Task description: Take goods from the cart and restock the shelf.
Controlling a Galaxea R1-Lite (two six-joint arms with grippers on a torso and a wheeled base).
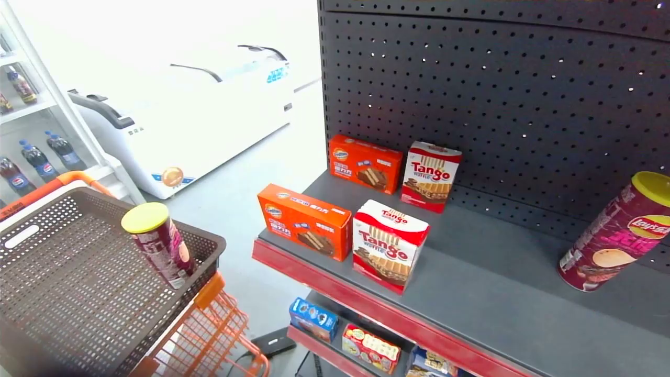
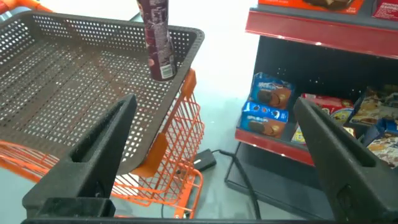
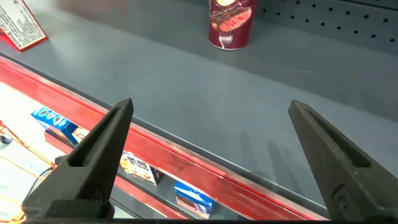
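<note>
Well, one chip can [image 1: 157, 243] stood inside the cart's brown basket [image 1: 63, 272], at the corner closest to the shelf [image 1: 497, 283]. It was not on the shelf yet, so that job was left to do. A second can [image 1: 617, 235] like it was already up on the shelf, well apart from the snack boxes [image 1: 390, 243]. The left gripper [image 2: 214, 104] hung beside the basket, wide open, holding nothing. The right gripper [image 3: 211, 107] hung over the shelf's front edge, wide open too, touching nothing.
</note>
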